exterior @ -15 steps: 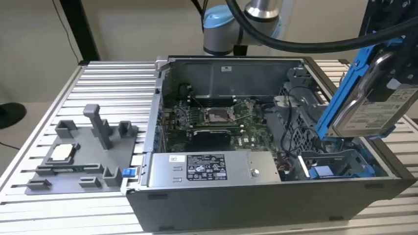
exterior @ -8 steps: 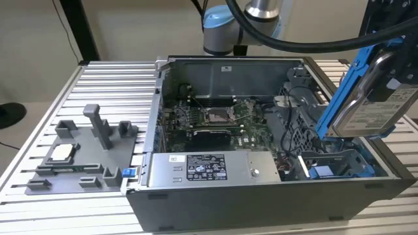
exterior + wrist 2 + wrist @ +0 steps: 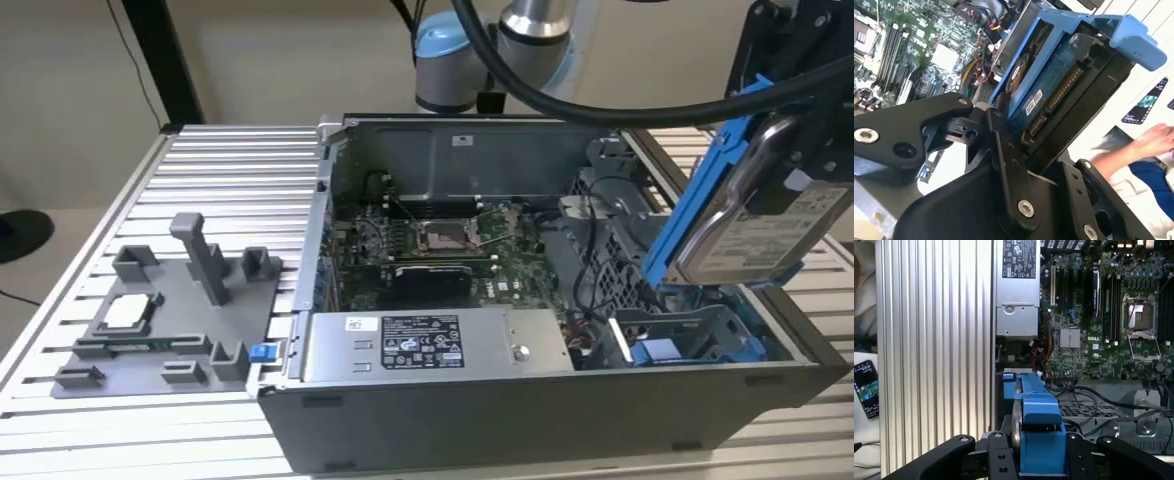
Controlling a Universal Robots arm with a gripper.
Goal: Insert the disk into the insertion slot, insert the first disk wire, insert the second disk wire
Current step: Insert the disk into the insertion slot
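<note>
disk (image 3: 750,225) is hanging in the air over the end of the case at the exterior view's right, not seated in the bay. it's standing steeply tilted, almost on edge, with the silver face and white label showing in the exterior view. the bright blue frame (image 3: 687,210) is running along its edge toward the exterior view's left. gripper (image 3: 1036,455) is clamping it from both sides. the second wrist view is showing its other face: a blue circuit board (image 3: 1049,75) with a row of connector contacts at one end. insertion slot (image 3: 694,330) is lying open just below the disk: a grey sheet-metal bay with a blue tab (image 3: 657,350) inside.
</note>
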